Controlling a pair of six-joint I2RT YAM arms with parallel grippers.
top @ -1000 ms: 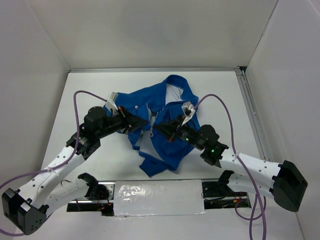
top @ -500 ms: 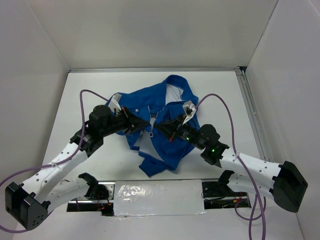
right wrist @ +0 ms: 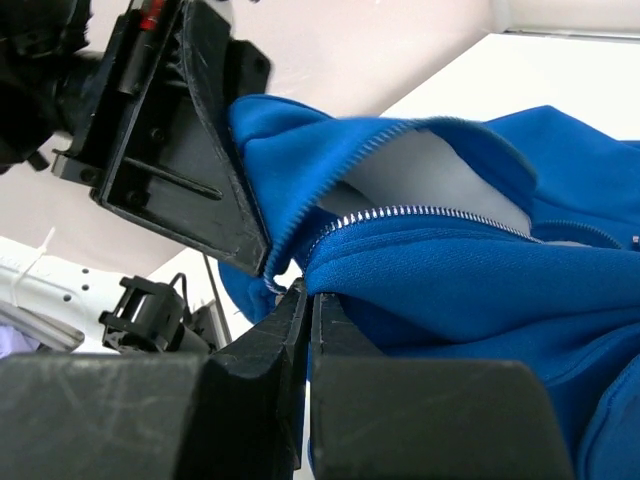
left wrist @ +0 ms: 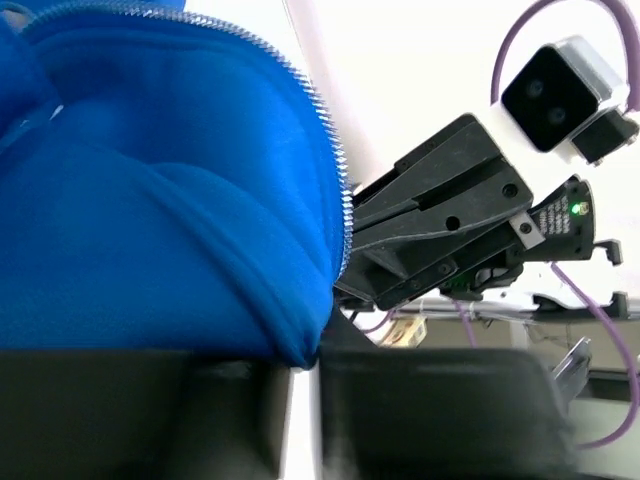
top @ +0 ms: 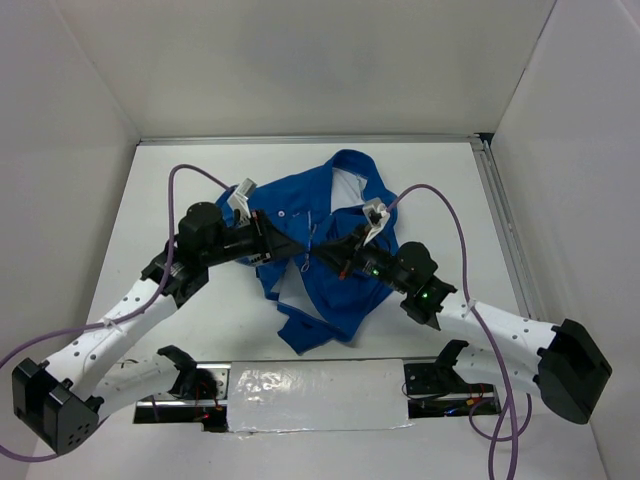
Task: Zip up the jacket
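Note:
The blue jacket (top: 335, 215) lies crumpled mid-table, front open, white lining showing. My left gripper (top: 297, 247) and right gripper (top: 322, 254) meet almost tip to tip over its front. In the left wrist view a fold of the jacket (left wrist: 150, 200), edged with pale zipper teeth (left wrist: 335, 170), tapers into the narrow slit of the left gripper (left wrist: 305, 365); the right gripper's black body (left wrist: 440, 230) sits just beyond. In the right wrist view the right gripper (right wrist: 308, 292) is shut on the jacket (right wrist: 450, 290) beside the zipper teeth (right wrist: 420, 212), with the left gripper (right wrist: 180, 140) close by.
A silver taped strip (top: 318, 395) runs along the near edge between the arm bases. A metal rail (top: 500, 220) borders the table's right side. White walls close the back and sides. Purple cables (top: 440, 205) loop above both arms.
My left arm has shifted only slightly, keeping its gripper and the jacket edge up against the right gripper. The right arm has barely moved.

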